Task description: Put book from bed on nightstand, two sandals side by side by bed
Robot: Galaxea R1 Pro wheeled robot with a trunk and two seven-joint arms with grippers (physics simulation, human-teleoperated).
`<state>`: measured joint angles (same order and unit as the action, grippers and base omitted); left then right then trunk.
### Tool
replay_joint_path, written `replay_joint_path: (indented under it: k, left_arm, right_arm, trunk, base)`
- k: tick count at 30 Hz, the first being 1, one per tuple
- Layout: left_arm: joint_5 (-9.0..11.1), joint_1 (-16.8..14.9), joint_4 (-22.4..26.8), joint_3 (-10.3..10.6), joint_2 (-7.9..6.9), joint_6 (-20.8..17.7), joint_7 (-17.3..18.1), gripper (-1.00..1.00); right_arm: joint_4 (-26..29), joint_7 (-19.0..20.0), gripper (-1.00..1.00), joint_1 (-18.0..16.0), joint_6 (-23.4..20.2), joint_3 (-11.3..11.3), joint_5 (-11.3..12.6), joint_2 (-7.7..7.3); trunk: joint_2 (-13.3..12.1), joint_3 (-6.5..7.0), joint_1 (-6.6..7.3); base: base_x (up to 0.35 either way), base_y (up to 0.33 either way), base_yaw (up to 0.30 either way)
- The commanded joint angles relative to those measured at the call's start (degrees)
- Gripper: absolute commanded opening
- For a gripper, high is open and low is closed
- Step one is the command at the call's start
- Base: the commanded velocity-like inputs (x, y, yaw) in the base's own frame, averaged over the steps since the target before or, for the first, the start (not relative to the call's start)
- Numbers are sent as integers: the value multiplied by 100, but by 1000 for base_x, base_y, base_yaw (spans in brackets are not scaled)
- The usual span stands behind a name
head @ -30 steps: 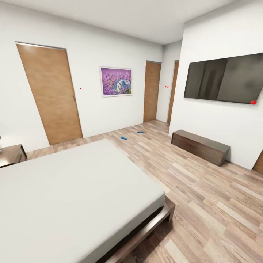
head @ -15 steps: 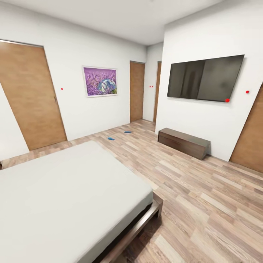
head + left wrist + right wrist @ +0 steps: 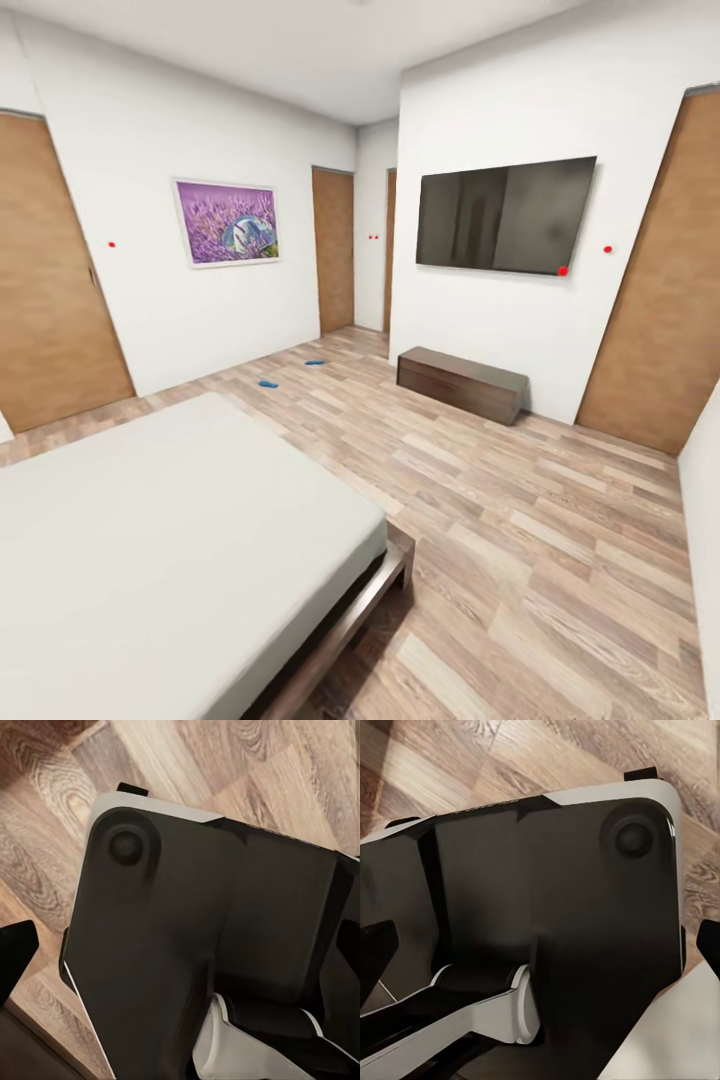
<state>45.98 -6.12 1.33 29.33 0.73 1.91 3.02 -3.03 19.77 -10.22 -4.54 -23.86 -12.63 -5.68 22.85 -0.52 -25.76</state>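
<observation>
On the wood-plank floor [image 3: 520,560] of the bedroom, the two sandals [image 3: 268,383] lie apart from each other, far beyond the foot end of the bed [image 3: 180,540] and close to the white wall that carries the purple picture [image 3: 227,222]. One blue sandal is nearer to the bed; the other sandal [image 3: 315,362] lies farther from the bed, toward the brown door [image 3: 333,250] in the corner. The bed has a pale mattress and a dark brown frame, and no book is seen on the part of the mattress that shows. Across the floor from the bed, a long low dark dresser [image 3: 463,383] stands against the wall, directly under a black television [image 3: 503,214]. Another brown door [image 3: 660,300] is beside the dresser.

Each wrist view looks down at the dark base of the robot [image 3: 202,960] over the plank floor. For the left gripper and the right gripper, I cannot tell whether the fingers are spread or pressed together.
</observation>
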Motion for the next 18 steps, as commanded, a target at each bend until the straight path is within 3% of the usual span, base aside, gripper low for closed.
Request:
replay_joint_path:
  k: [1, 18]
  left_arm:
    - [60, -3, -10, 47, 2, 20, 23, 100]
    - [60, -3, -10, 47, 6, 20, 23, 100]
  right_arm:
    - [-9, 12, 100, -6, -12, -49, -47, -4]
    - [-12, 12, 100, -6, -12, -49, -47, -4]
  trunk:
    - [7, -5, -3]
    - [7, -5, -3]
  base:
    - [0, 0, -263]
    - [0, 0, -263]
